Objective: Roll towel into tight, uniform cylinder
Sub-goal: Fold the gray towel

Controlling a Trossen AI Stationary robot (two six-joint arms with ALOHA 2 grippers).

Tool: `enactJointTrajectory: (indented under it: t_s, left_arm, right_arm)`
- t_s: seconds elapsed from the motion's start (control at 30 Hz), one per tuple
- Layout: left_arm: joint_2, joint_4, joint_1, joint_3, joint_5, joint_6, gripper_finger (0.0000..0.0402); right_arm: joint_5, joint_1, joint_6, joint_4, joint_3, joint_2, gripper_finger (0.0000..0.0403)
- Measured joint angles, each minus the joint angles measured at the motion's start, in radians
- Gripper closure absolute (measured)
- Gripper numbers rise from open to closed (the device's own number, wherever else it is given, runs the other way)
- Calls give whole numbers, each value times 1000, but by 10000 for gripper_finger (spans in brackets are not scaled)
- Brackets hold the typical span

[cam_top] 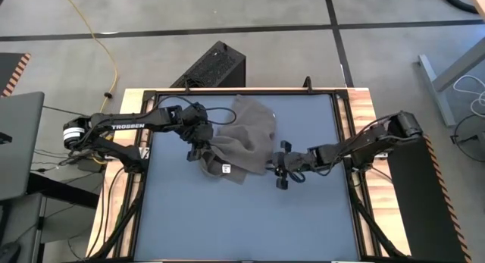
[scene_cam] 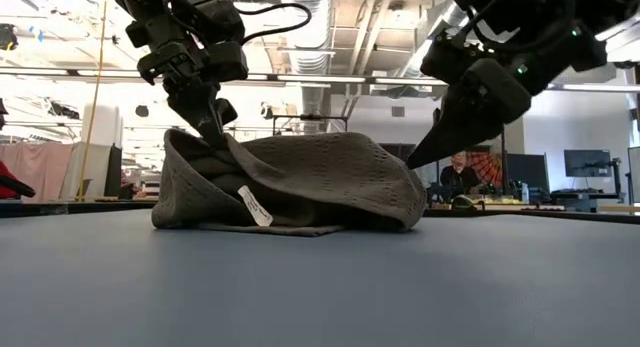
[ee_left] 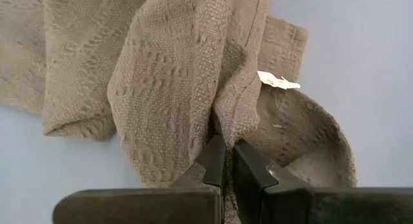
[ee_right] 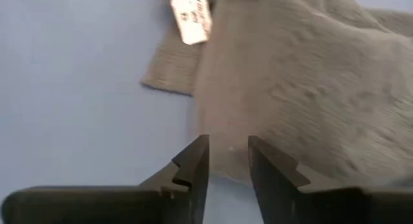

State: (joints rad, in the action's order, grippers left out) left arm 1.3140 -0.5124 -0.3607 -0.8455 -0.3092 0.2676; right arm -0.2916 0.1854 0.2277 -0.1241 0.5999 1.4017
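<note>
At table's front edge nothing but bare table (cam_top: 250, 225); action sits in the far half. Towel (cam_top: 244, 142) lies bunched, not flat, w/ white tag (cam_top: 225, 169) on its near edge, facing front. Long axis runs roughly diagonal, near-left to far-right, far part spreading toward the back rail.

Left gripper (ee_left: 224, 161) is at towel's left side, fingers nearly together w/ a fold of cloth pinched between them, lifting that edge into a peak in the low view. Right gripper (ee_right: 227, 161) sits at towel's right near corner, fingers slightly apart, tips just at the cloth edge, nothing held as far as I can tell.

Judgement: both arms abt equally near, one each end. Towel must be spread flat before rolling; right needs a grip on its corner to pull opposite left.
</note>
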Motion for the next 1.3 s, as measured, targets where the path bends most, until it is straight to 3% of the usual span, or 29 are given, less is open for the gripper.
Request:
enactJointTrajectory:
  t_s: [0.27, 0.53, 0.67, 0.8, 0.9, 1.1, 1.3]
  left_arm:
    - [0, 6, 0, 0, -8, -1, 400]
    - [0, 29, 1, 0, -9, -6, 400]
    - [0, 22, 2, 0, -35, -22, 400]
    - [0, 22, 2, 0, -59, -24, 400]
    - [0, 42, 3, 0, -62, -26, 400]
    - [0, 106, 9, -14, -162, -28, 400]
    - [0, 114, 14, -116, -259, 10, 400]
  right_arm:
    - [-5, -39, 67, 64, 1, -12, 223]
    - [-52, -44, -15, -212, 1, 215, 216]
    - [-72, -52, 38, -212, 1, 296, 245]
    - [-59, -48, 34, -222, 3, 302, 323]
    - [-44, -48, -6, -212, -1, 259, 383]
    - [-23, -40, -110, -213, 0, 61, 375]
    - [-22, 7, -294, -218, 0, -211, 390]
